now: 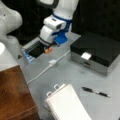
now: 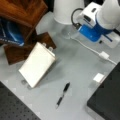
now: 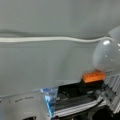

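Note:
In a front view my gripper hangs low over the near edge of an open dark tray with a blue rim, at the table's back left. A small orange block sits right at the fingertips, touching or almost touching them. The wrist view shows the orange block at the tray's edge, with the blue rim to its left. A pale rounded shape stands just above the block. In a front view the white and blue wrist hides the fingers.
A white cable with a plug crosses the grey table by the gripper. A black box with a white note stands to the right. Nearer lie a pen and a spiral notebook. A wooden block is at the left.

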{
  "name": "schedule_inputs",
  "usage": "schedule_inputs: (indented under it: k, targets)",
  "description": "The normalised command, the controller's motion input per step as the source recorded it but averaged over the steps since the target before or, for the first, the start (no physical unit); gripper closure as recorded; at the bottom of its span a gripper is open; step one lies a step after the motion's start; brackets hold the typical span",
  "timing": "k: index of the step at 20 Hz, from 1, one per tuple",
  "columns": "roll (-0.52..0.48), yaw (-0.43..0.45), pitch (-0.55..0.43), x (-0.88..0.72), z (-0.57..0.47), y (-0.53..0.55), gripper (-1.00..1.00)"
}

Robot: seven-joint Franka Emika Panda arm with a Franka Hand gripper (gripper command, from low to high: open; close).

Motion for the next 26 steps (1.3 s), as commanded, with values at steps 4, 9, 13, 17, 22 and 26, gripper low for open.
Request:
schedule_inputs:
  k: [4,9,13,17,22,26]
  targets:
    - [0.395,0.033,-0.325,-0.54,-0.21,-0.05,-1.00]
    - [0.287,0.017,-0.227,-0.43,-0.17,0.01,-1.00]
    - [0.302,0.031,-0.187,-0.31,-0.12,0.03,-1.00]
    - [0.343,0.023,-0.176,-0.29,-0.13,0.03,-1.00]
    - [0.398,0.031,-0.213,-0.30,-0.14,-0.01,-1.00]
    - [0.329,0.024,-0.223,-0.28,-0.16,-0.07,-1.00]
